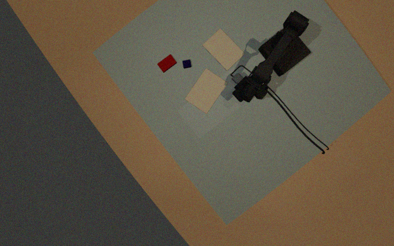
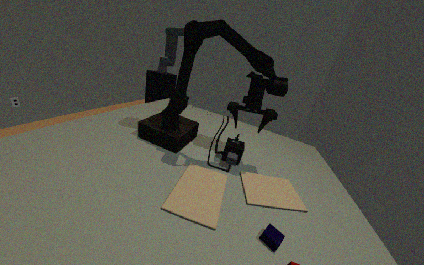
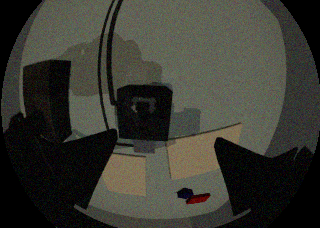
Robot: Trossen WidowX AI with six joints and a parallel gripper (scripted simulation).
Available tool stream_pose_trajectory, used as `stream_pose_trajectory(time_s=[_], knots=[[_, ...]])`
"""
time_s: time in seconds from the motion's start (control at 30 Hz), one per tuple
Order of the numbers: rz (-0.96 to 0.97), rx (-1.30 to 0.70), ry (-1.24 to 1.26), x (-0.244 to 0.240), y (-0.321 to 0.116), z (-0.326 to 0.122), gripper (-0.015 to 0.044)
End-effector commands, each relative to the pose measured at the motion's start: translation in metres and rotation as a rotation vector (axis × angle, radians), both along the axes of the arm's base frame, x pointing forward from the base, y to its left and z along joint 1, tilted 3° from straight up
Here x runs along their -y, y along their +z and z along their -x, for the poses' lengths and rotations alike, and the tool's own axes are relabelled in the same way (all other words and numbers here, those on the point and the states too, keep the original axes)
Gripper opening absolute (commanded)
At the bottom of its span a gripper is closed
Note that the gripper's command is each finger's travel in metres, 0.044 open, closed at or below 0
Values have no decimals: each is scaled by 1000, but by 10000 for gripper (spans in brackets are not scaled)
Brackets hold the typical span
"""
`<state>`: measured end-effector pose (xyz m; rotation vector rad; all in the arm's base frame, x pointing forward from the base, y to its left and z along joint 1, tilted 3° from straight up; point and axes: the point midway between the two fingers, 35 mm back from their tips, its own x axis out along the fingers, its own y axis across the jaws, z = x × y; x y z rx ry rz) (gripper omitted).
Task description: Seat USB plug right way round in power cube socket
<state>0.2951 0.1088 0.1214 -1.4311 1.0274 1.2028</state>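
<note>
A: Where is our claw (image 2: 251, 123)?

B: It hangs wide open and empty, right above the cube (image 2: 233, 150) on the bench (image 2: 76, 184).

A: And the plug (image 2: 237, 137)?

B: It sticks straight up from the cube's top, just below our fingertips (image 2: 234, 123), apart from them. We think we go straight down.

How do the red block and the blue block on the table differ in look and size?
Colour: the red block is bright red, while the blue block is dark blue. Size: in the top view the red block is clearly larger than the blue block. Shape: the red block looks like an oblong rectangle, the blue block nearly square. The red one is low and flat, the blue one a small cube; both lie on the grey table, side by side with a gap between them, away from the tool.
</note>
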Motion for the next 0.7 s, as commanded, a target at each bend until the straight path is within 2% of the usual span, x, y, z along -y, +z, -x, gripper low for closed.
stream_pose_trajectory(time_s=[0.0,0.67], knots=[[18,-95,9,-8,-11,22,440],[18,-95,9,-6,-19,24,440]])
